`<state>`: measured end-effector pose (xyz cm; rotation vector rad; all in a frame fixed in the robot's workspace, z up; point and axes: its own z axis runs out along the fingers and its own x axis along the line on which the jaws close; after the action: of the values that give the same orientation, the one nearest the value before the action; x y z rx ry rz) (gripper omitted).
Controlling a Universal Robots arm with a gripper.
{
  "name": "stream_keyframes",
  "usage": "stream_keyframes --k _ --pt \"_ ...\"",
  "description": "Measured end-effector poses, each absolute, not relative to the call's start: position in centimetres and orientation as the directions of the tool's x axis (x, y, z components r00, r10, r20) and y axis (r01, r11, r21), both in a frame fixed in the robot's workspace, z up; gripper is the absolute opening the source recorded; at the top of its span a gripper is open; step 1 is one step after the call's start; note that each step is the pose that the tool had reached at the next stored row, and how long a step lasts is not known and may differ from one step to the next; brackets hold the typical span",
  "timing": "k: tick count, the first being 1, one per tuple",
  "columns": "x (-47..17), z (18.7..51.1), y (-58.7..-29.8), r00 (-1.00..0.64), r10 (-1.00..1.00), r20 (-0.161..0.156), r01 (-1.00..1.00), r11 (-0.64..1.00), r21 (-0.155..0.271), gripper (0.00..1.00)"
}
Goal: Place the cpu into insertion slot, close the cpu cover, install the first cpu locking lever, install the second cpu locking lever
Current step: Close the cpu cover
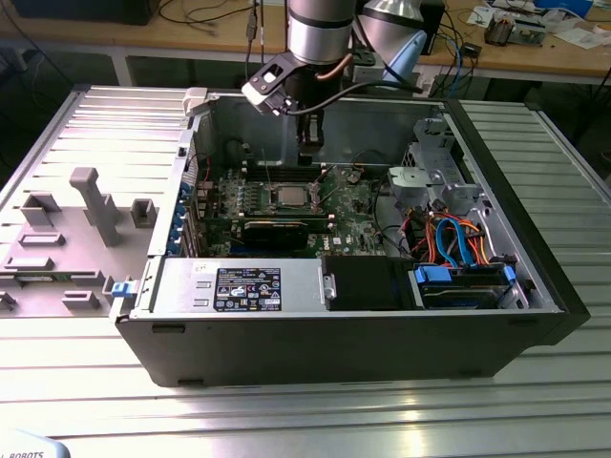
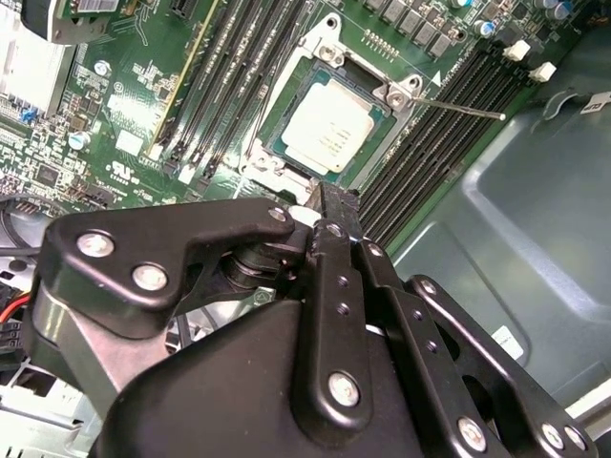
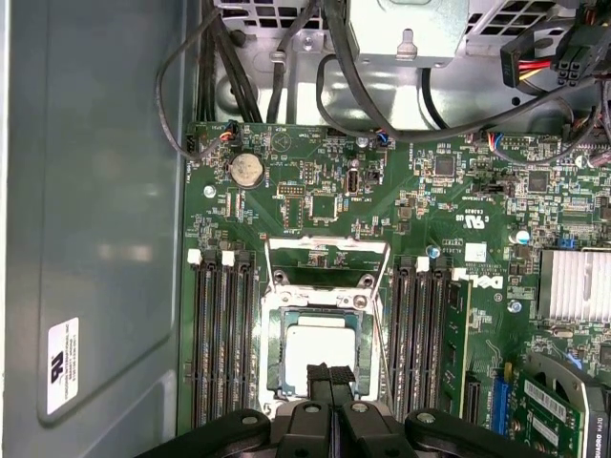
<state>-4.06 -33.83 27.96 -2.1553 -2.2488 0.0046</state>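
The cpu (image 3: 320, 345), a silver-topped square chip, lies flat in the insertion slot (image 3: 275, 320) on the green motherboard; it also shows in the exterior view (image 1: 289, 197) and the second wrist view (image 2: 329, 129). The cpu cover (image 3: 326, 242), a thin silver frame, looks raised off the slot at its far side, and the board shows through its cut-out. A thin locking lever (image 2: 458, 107) sticks out from one slot corner. My gripper (image 3: 330, 377) is shut with nothing between its fingers, and its tips hover well above the chip's near edge (image 2: 329, 202).
Long black memory slots (image 3: 221, 343) flank the socket on both sides. The case wall (image 3: 95, 239) is close to one side, and cables with a drive cage (image 3: 410, 38) lie beyond the board. A heatsink (image 3: 573, 296) and a graphics card (image 1: 277, 229) sit nearby.
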Motion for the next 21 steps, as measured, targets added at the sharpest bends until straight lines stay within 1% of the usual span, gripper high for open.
stream_keyframes --k 21 --pt "-3.47 27.96 -33.83 -0.042 0.999 0.017 0.999 0.043 -0.021 0.11"
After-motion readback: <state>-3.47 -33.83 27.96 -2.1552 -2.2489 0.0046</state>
